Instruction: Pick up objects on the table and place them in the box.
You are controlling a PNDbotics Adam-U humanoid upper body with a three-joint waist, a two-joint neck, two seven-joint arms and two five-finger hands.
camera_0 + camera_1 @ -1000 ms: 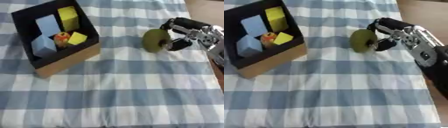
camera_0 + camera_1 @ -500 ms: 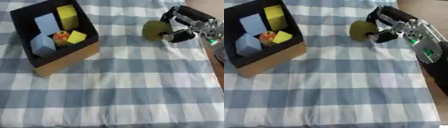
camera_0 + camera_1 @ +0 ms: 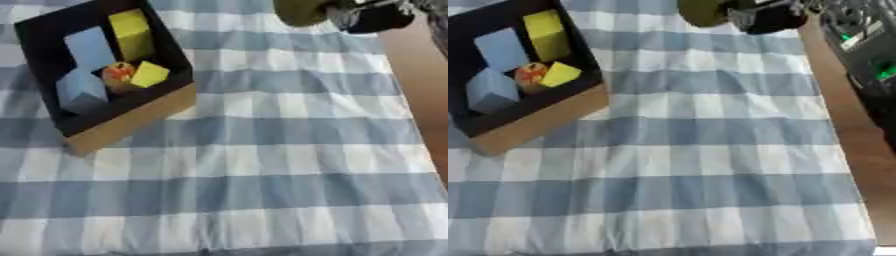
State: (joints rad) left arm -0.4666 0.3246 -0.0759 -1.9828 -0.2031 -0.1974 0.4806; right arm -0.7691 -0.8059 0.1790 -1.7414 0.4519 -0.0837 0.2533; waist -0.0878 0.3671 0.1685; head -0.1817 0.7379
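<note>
My right hand (image 3: pixel 767 17) is at the top edge, lifted above the checked cloth, its fingers curled round an olive-green round object (image 3: pixel 702 11). The black-lined cardboard box (image 3: pixel 131 120) stands at the upper left. Inside it lie two blue blocks (image 3: pixel 87 47), a tall yellow block (image 3: pixel 131 32), a small yellow block (image 3: pixel 149 74) and a small red-orange object (image 3: pixel 118 74). My left hand shows in neither view.
The blue-and-white checked cloth (image 3: pixel 262 165) covers the table. Bare brown table (image 3: pixel 859 140) runs down the right side. My right forearm with green lights (image 3: pixel 864 40) fills the upper right corner.
My right hand has carried the olive-green object up off the cloth and toward the top edge, slightly leftward. The box contents have not changed.
</note>
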